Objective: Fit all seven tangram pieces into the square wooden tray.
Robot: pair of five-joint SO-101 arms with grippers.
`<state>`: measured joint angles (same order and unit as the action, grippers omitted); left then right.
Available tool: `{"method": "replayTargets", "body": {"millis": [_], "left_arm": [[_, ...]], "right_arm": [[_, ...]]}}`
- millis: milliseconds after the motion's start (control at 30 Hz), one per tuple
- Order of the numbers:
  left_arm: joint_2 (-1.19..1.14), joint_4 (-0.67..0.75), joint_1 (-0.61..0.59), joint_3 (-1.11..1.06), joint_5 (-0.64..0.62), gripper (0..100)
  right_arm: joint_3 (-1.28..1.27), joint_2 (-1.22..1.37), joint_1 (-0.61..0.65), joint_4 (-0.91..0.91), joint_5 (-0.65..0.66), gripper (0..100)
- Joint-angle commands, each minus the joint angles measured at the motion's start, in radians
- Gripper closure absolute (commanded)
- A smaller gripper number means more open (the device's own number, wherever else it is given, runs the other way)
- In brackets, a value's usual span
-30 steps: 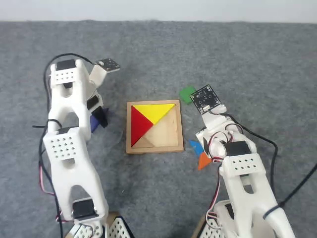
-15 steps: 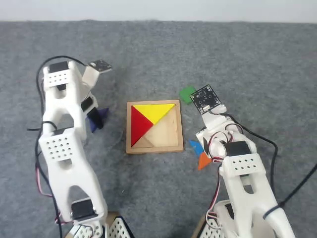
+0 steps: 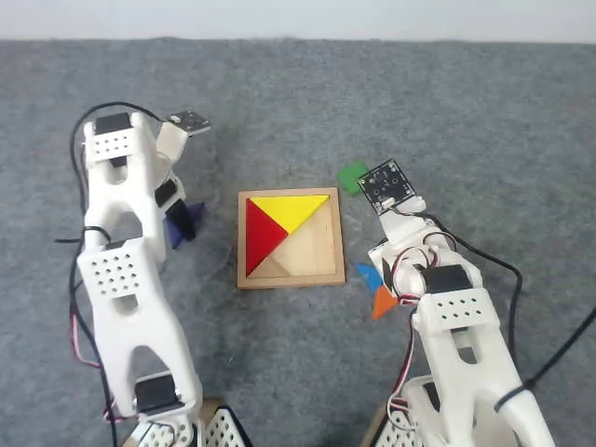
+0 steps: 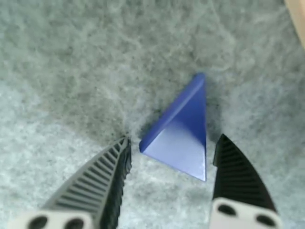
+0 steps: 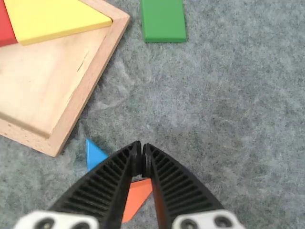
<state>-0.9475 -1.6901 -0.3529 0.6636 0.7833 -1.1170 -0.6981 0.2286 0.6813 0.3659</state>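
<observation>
Support surface: table w/ grey felt mat [image 3: 484, 112].

Items directly on mat:
- Wooden tray [image 3: 291, 279]: approx. centre, lying flat.
- Green piece [image 3: 352, 177]: flat, just beside tray's far R corner, not touching rim.
- Light blue piece [image 3: 369, 274] and orange piece [image 3: 383, 301]: just beside each other, near tray's near R corner; light blue closer to rim.
- Dark blue triangle [image 3: 186, 220]: L of tray, apart from it, tilted.
</observation>
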Motion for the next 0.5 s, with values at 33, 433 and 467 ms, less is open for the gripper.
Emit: {"method": "replayTargets", "body": {"millis": [33, 433, 467], "left_arm": [[-0.014, -0.026, -0.002, 0.022, -0.009, 79], [-0.011, -0.063, 0.006, 0.021, 0.058, 85], [-0.011, -0.063, 0.008, 0.021, 0.061, 85]], "right_arm": [[0.011, -0.048, -0.012, -0.018, 0.011, 98.2], [0.011, -0.048, -0.012, -0.018, 0.011, 98.2], [0.011, -0.048, -0.012, -0.018, 0.011, 98.2]]}}
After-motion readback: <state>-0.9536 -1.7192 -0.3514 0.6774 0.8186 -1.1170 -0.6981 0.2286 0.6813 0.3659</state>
